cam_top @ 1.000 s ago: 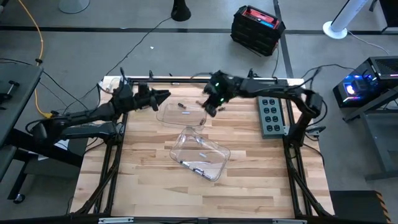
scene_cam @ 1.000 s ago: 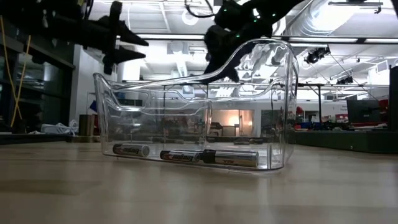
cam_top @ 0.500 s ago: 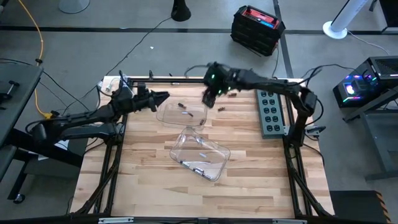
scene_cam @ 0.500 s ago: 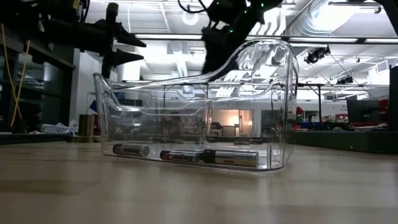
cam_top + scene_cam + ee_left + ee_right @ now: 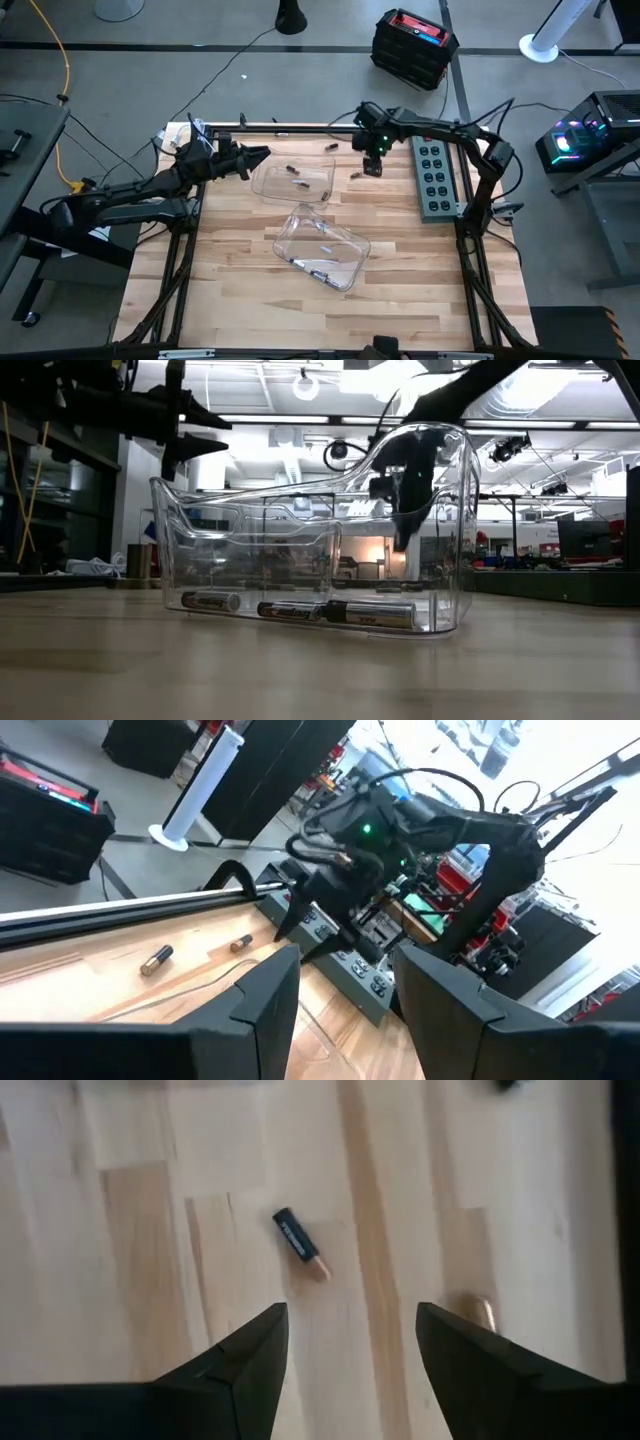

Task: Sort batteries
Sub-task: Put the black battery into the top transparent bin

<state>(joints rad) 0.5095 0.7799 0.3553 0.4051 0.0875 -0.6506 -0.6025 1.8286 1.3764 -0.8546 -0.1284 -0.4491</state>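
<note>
The right gripper [image 5: 372, 166] hangs with its jaws released and empty above a dark battery [image 5: 301, 1244] with a copper-coloured end, which lies flat on the bare table [image 5: 240, 300] near the power strip [image 5: 436, 183]. The left gripper [image 5: 262, 153] hovers at the far left of the table, jaws spread and empty, beside the far clear tray [image 5: 291, 183], which holds small cells [image 5: 296, 178]. The near tray [image 5: 310, 530] holds three batteries [image 5: 300, 610] lying end to end: one silvery, two dark. Their printed labels are too small to read. Two more cells [image 5: 157, 958] lie loose near the table's far rail.
</note>
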